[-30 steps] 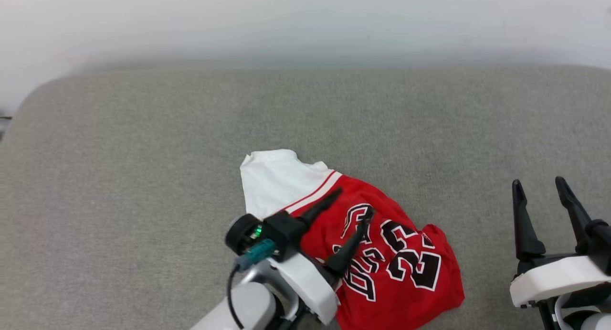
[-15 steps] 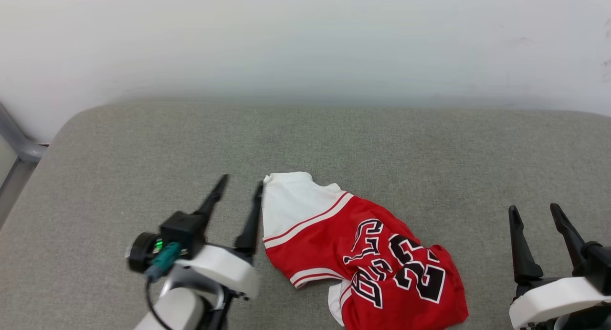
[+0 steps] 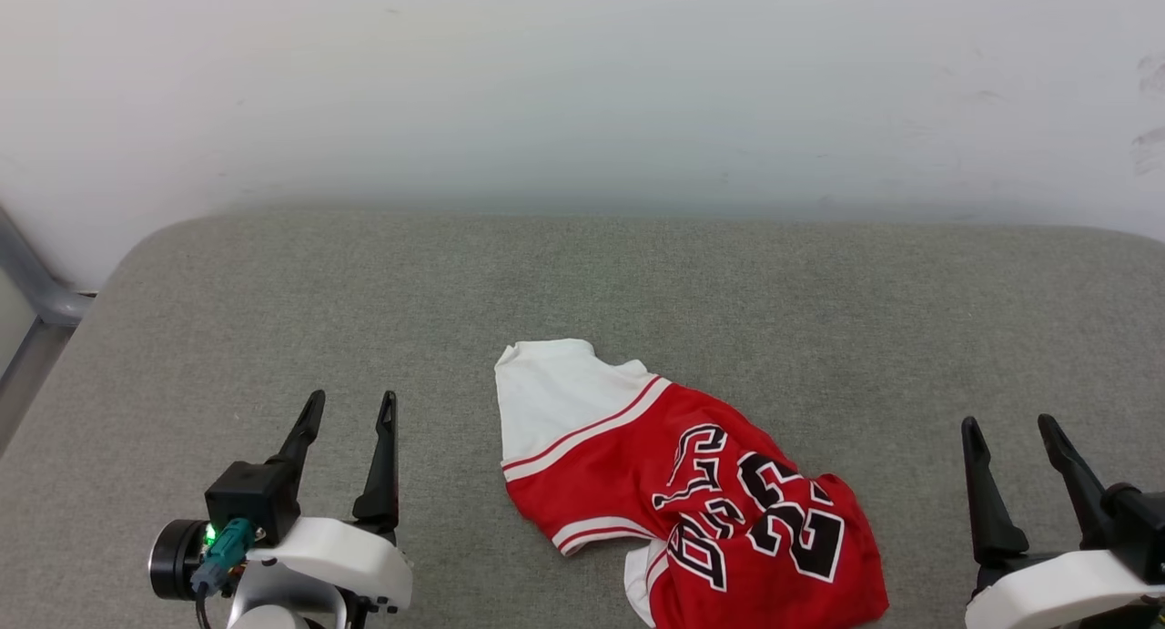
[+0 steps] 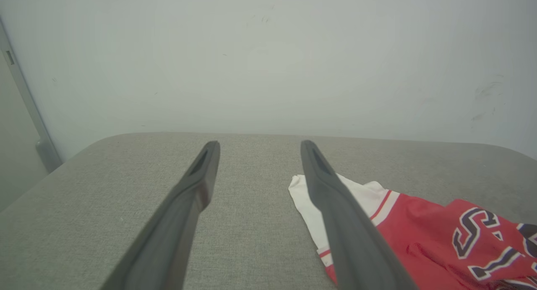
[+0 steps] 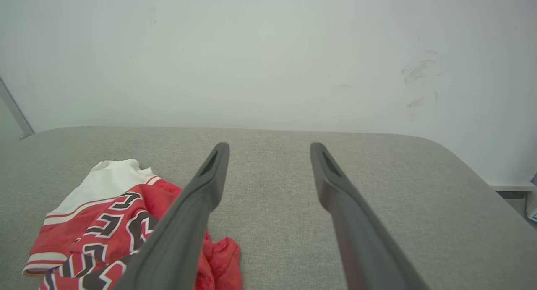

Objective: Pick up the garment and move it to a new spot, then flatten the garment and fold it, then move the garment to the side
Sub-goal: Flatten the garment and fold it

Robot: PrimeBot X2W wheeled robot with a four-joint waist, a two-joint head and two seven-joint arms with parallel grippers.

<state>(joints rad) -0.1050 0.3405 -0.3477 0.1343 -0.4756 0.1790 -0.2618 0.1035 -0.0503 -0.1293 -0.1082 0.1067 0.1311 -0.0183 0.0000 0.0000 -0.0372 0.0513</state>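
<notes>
The garment [image 3: 673,492] lies crumpled on the grey surface, red with a white sleeve at its far left end, striped trim, and black white-outlined letters and numbers facing up. It reaches the near edge of the head view. My left gripper [image 3: 353,409] stands open to the garment's left, apart from it, with nothing between its fingers. My right gripper [image 3: 1006,427] stands open to the garment's right, also apart from it. The left wrist view has the garment [image 4: 432,235] at lower right; in the right wrist view the garment [image 5: 105,214] lies at lower left.
The grey fabric-covered surface [image 3: 637,283] has rounded far corners and ends against a pale wall [image 3: 582,83]. A grey metal frame [image 3: 36,292] stands beyond its far left corner. Bare surface stretches behind and to both sides of the garment.
My left gripper has pulled back off the garment, moving left and toward me, and hangs open and empty. The head camera has tilted up, showing more wall. The garment lies where it was left.
</notes>
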